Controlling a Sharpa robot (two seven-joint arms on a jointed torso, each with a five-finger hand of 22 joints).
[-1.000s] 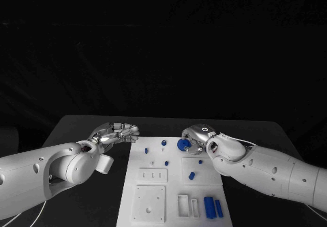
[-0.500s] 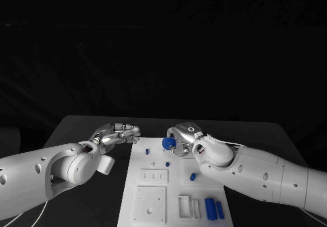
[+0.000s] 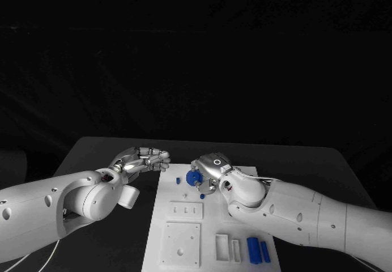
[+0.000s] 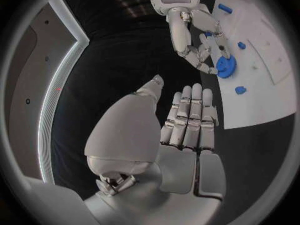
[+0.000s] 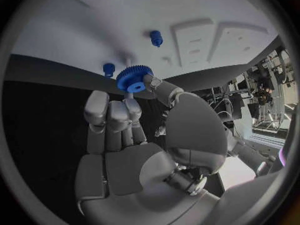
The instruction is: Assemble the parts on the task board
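My right hand [image 3: 211, 169] hangs over the far left part of the white task board [image 3: 181, 241] and pinches a blue gear [image 3: 192, 179] between thumb and fingertip. The right wrist view shows the gear [image 5: 134, 78] just above the board [image 5: 125, 20], close to two short blue pegs [image 5: 155, 37] [image 5: 109, 68]. In the head view those pegs [image 3: 178, 181] [image 3: 201, 196] stand on either side of the gear. My left hand [image 3: 144, 159] is off the board's left edge, fingers extended, holding nothing. In the left wrist view, the right hand [image 4: 197, 45] carries the gear [image 4: 225, 66].
Two blue cylinders [image 3: 253, 249] [image 3: 264, 251] lie at the board's near right, beside narrow slots [image 3: 221, 247]. A square recessed plate [image 3: 179, 243] and a small slotted plate [image 3: 185, 210] sit on the near left. The black table [image 3: 98, 153] surrounds the board.
My right hand has carried the gear leftward across the board's far end, from near the middle toward the left pegs. The left hand has stayed in place.
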